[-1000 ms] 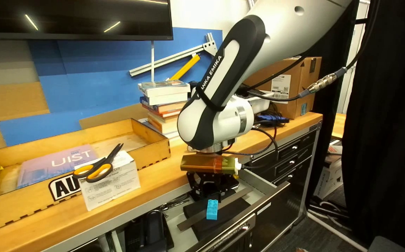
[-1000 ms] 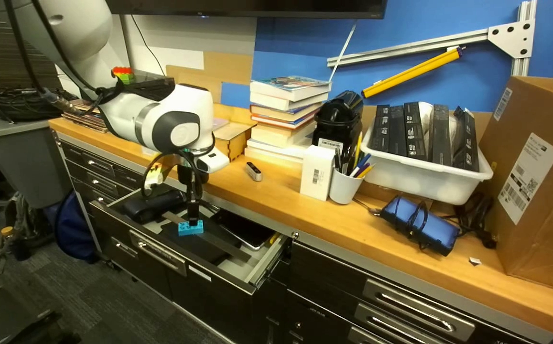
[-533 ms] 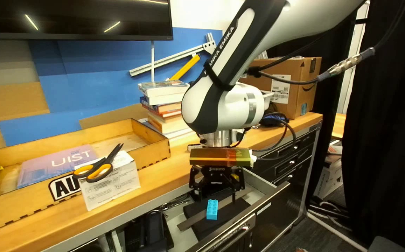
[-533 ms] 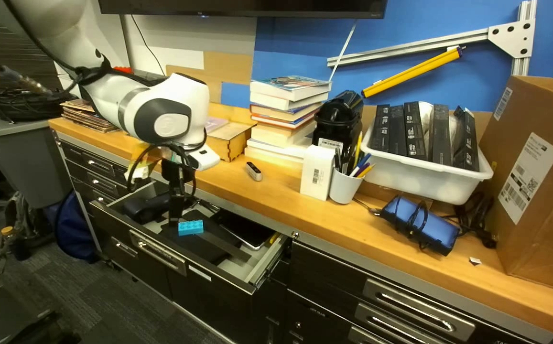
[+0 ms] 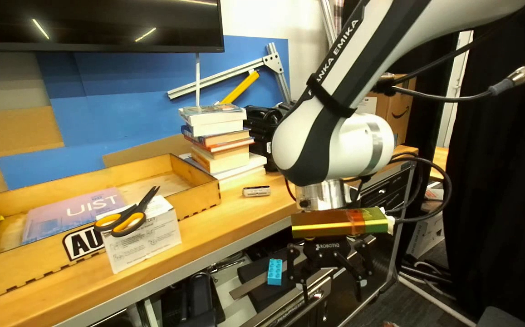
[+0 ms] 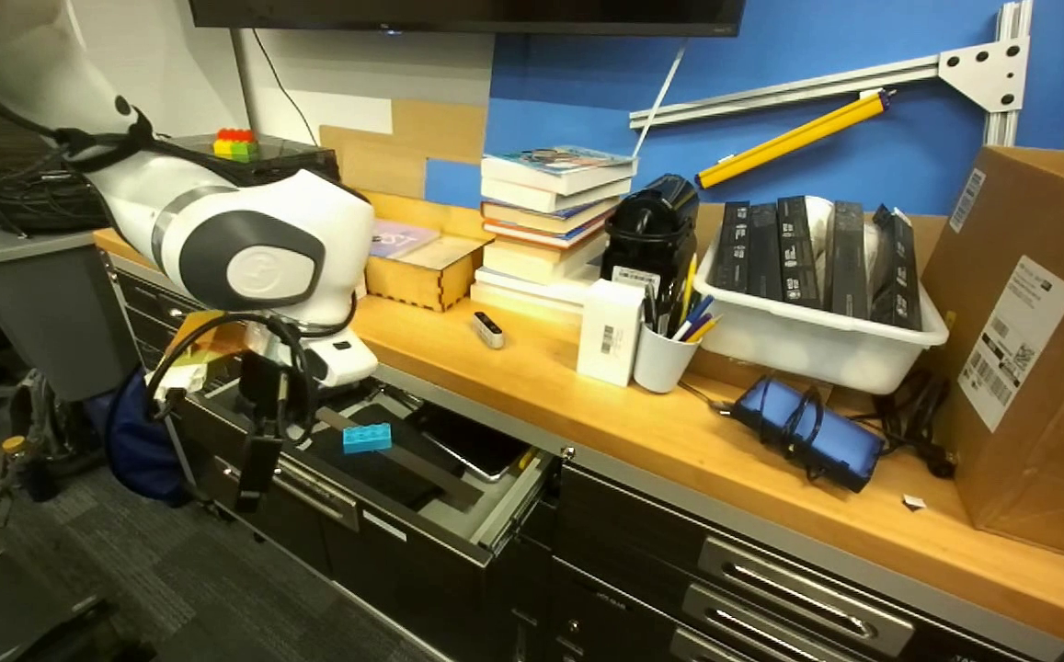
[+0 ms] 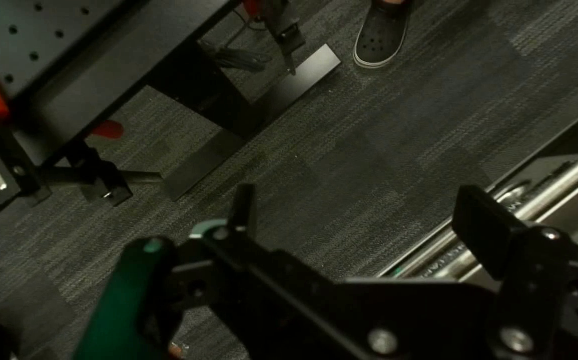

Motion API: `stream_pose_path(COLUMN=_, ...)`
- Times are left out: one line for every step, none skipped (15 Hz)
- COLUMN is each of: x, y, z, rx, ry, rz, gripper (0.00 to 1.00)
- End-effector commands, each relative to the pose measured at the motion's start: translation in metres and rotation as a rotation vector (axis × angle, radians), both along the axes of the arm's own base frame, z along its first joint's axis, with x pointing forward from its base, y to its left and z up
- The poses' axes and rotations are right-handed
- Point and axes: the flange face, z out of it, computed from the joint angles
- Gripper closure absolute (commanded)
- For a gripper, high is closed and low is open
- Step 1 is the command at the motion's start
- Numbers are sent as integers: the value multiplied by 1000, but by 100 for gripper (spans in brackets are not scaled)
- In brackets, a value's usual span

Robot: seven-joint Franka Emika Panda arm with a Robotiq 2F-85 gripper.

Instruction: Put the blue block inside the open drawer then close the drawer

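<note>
Light blue, the block point(image 5: 275, 272) lies inside the open drawer point(image 5: 237, 311) in an exterior view; the end effector point(image 5: 332, 293) hangs apart from it, jaws spread. Scissors point(image 5: 128, 220) lie across a white box point(image 5: 144, 247) on the counter point(image 5: 210, 231). In an exterior view, books point(image 6: 545, 244) and a pen cup point(image 6: 663, 363) stand on the same counter, and the end effector overlaps the drawer's front. In the wrist view, the fingers point(image 7: 483, 230) stand wide apart over carpet point(image 7: 348, 210), near the drawer's handle point(image 7: 561, 184); a shoe point(image 7: 381, 37) shows at the top.

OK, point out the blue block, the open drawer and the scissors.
Blue block point(image 5: 275, 270), in an exterior view: its studded top.
Open drawer point(image 6: 430, 550), in an exterior view: its front panel.
Scissors point(image 5: 139, 209), in an exterior view: where blades meet handles.
</note>
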Motion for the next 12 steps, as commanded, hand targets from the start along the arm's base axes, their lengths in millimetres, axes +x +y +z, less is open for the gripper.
stream_pose_path(x=4, y=-3, z=-20, rx=-34, ry=-39, rz=-17, gripper=25)
stream_pose_path(x=9, y=-1, z=-24, rx=-40, ry=-67, rz=-21, gripper=26)
stream_pose_path(x=17, y=2, z=-27, rx=-43, ry=-90, rz=-17, gripper=32)
stream_pose_path(x=24, y=5, z=-30, rx=-48, ry=-115, rz=-13, gripper=42)
stream_pose_path(x=30, y=8, z=-32, rx=-50, ry=-141, rz=-13, gripper=50)
stream_pose_path(x=36, y=12, z=-34, rx=-58, ry=-160, rz=-4, gripper=57)
stream_pose_path(x=41, y=16, z=-36, rx=-62, ry=-176, rz=4, gripper=65)
stream_pose_path(x=46, y=21, z=-36, rx=-71, ry=-185, rz=15, gripper=72)
stream_pose_path(x=51, y=25, z=-36, rx=-87, ry=-200, rz=25, gripper=81)
stream_pose_path(x=59, y=30, z=-33, rx=-98, ry=-228, rz=30, gripper=87)
stream_pose_path(x=66, y=35, z=-32, rx=-113, ry=-251, rz=36, gripper=96)
stream_pose_path(x=75, y=41, z=-30, rx=-124, ry=-273, rz=47, gripper=99)
